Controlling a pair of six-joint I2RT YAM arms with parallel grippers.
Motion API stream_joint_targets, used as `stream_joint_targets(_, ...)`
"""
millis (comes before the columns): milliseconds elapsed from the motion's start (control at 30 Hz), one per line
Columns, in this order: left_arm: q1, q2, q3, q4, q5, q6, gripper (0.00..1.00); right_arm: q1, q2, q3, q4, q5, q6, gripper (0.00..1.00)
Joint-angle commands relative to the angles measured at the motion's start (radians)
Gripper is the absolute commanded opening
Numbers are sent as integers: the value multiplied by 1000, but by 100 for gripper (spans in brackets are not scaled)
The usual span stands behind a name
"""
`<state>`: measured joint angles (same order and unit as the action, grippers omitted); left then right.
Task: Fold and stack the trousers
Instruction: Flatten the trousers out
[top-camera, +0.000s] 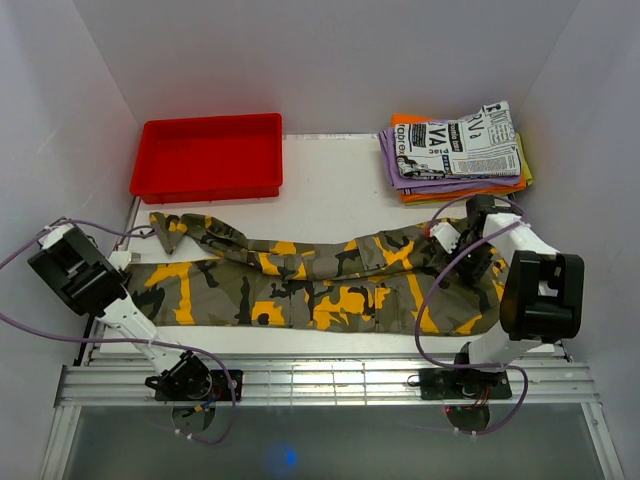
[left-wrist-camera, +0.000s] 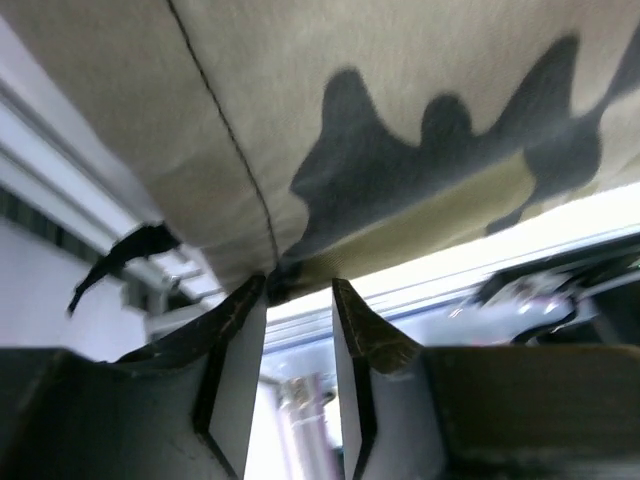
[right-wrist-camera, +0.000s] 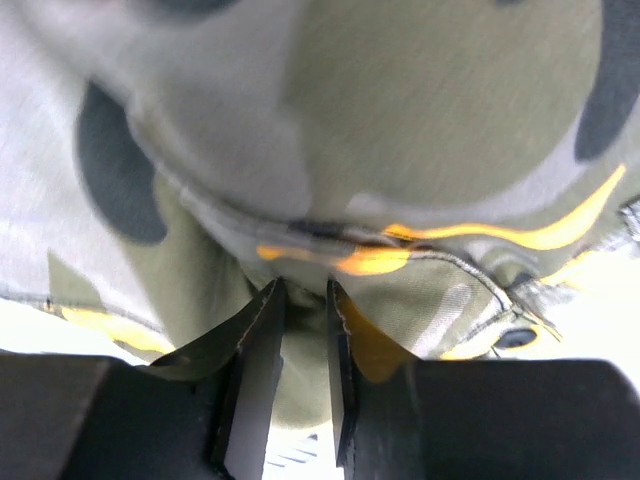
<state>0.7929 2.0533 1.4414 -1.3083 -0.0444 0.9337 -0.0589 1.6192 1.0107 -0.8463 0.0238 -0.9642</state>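
The camouflage trousers (top-camera: 320, 285) lie stretched left to right across the white table, one leg twisted along the far edge. My left gripper (top-camera: 127, 259) is at their left end. In the left wrist view the cloth (left-wrist-camera: 400, 120) draws down to a corner at the tips of that gripper (left-wrist-camera: 300, 285), with the lower part of the gap bare. My right gripper (top-camera: 447, 238) sits on the right end of the trousers. In the right wrist view olive and yellow cloth (right-wrist-camera: 420, 120) bunches at the tips of this gripper (right-wrist-camera: 303, 290) and fills its narrow gap.
A red tray (top-camera: 210, 124) stands at the back left. A stack of folded garments (top-camera: 458, 150), newspaper print on top of purple and orange, lies at the back right. Aluminium rails (top-camera: 320, 380) run along the near edge, and white walls close in both sides.
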Motion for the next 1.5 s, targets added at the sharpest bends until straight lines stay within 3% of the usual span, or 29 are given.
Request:
stream_joint_targets(0,3,-113,56,-37,-31,181,45,-7,-132,-52,-134,-4,-126,29)
stream_joint_targets(133,-12,-185,158,-95,153,293,50,-7,-246,-63,-162,-21,-185,29)
stream_joint_targets(267,-102,-283,117,-92,277,344,56,-7,-225,87,-201,-194,-133,33)
stream_joint_targets(400,-211,-285,157,-13,429,187,57,-4,-121,335,-241,-309,-61,43)
stream_joint_targets(533,-239,-208,273,116,599,-11,64,57,0,474,-179,-320,4,54)
stream_joint_targets(700,-276,-58,419,144,606,-144,68,186,106,584,-128,-326,-2,60)
stream_joint_targets(833,-294,-18,394,150,587,-154,69,261,145,560,-71,-317,-62,73)
stream_joint_targets(933,-305,-28,318,165,606,-162,69,309,172,537,-48,-337,-87,73)
stream_joint_targets(1000,-319,-44,277,182,612,-170,80,342,189,539,-63,-346,-100,73)
stream_joint_targets(1167,-351,-85,137,285,568,-200,81,387,232,505,-31,-360,-130,73)
stream_joint_targets(1367,-380,-62,76,388,437,-269,81,429,314,572,-91,-407,-148,72)
stream_joint_targets(1467,-383,-38,86,397,393,-283,72,436,329,589,-140,-412,-186,71)
